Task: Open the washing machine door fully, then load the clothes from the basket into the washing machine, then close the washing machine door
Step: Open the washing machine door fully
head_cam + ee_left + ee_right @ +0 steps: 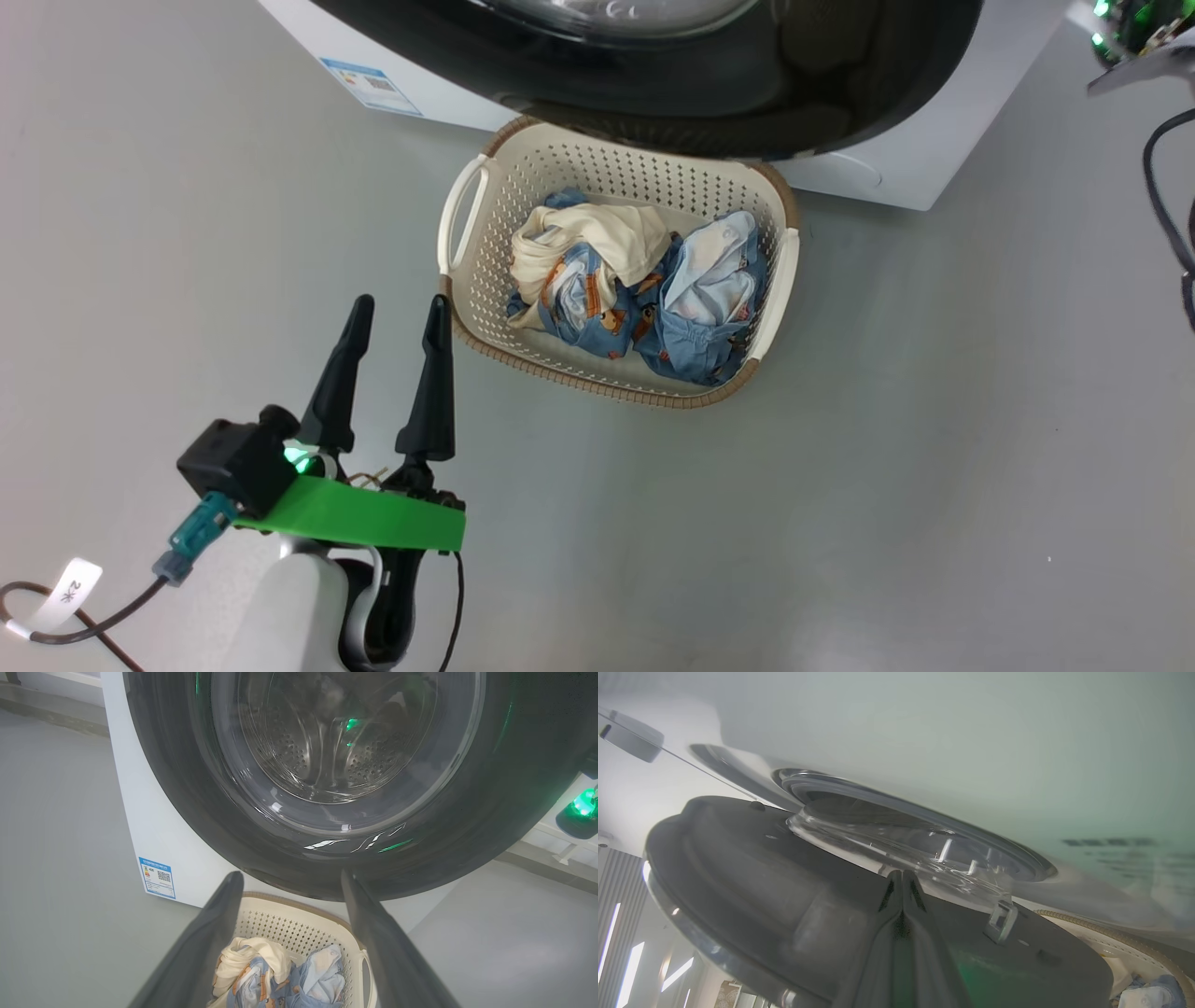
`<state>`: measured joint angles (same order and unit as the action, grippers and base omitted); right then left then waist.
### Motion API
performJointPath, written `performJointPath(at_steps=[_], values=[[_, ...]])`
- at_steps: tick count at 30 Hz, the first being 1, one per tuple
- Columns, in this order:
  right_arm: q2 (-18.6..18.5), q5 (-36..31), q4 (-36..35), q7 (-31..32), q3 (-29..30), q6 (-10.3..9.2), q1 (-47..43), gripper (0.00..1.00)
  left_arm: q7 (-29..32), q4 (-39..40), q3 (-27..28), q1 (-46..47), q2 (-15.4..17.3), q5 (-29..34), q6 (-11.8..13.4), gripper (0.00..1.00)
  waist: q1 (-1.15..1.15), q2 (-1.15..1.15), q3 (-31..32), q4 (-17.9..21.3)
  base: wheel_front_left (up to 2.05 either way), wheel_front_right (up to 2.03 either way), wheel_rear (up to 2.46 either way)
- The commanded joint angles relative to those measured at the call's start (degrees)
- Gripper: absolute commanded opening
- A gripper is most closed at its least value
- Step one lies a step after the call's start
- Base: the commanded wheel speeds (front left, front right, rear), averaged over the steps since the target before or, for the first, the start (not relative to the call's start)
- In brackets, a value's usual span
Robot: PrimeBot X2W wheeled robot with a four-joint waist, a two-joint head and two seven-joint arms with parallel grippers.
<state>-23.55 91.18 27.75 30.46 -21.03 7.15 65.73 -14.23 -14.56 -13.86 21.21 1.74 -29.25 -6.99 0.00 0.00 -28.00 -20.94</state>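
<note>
Left gripper (pixel 400 303), fingers spread and empty, beside the basket (pixel 560 168); the basket holds the clothes (pixel 635 289) on the floor (pixel 934 420), its far rim beneath the washing machine door (pixel 747 93). Right gripper (pixel 901 875), fingers pressed together, at the door's inner face next to the glass bowl (pixel 896 844).

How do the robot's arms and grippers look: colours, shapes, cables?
The left gripper has two long, black, tapered fingers above a green bracket, with a green-lit black box. Its forearm is pale; a teal plug joins a dark cable bearing a white tag. The right gripper has dark grey fingers.
</note>
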Motion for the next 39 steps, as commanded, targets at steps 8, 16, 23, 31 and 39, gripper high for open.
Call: performJointPath(at_steps=[8, 16, 23, 31, 39], values=[[3.39, -0.93, -3.3, 2.29, -2.83, 0.34, -4.08, 0.0, -0.76, 1.55, 2.19, -0.39, 1.14, 0.28, 0.31, 1.0, 0.0, 0.0, 1.87, 0.98, 0.0, 0.0, 0.0], [5.08, -0.59, -4.86, 3.77, -5.02, 0.34, -7.88, 0.0, -0.77, 1.67, 2.27, -1.61, 1.14, 0.96, 0.6, 1.0, 0.0, 0.0, 5.0, 1.79, 0.0, 0.0, 0.0], [6.46, 0.08, -6.07, 4.4, -6.05, 0.34, -10.73, 0.0, -0.77, 2.03, 2.99, -3.11, 1.14, 2.3, 0.6, 1.0, 0.0, 0.0, 7.61, 2.05, 0.0, 0.0, 0.0], [7.53, 0.67, -7.13, 5.08, -6.91, 0.34, -14.04, 0.0, -0.77, 2.14, 3.51, -4.7, 1.14, 3.57, 0.55, 1.0, 0.0, 0.0, 10.69, 1.58, 0.0, 0.0, 0.0], [9.12, 0.5, -7.66, 5.93, -8.69, 0.34, -17.05, 0.0, -0.77, 2.7, 4.05, -6.22, 1.14, 4.1, 0.51, 1.0, 0.0, 0.0, 12.27, 0.93, 0.0, 0.0, 0.0]])
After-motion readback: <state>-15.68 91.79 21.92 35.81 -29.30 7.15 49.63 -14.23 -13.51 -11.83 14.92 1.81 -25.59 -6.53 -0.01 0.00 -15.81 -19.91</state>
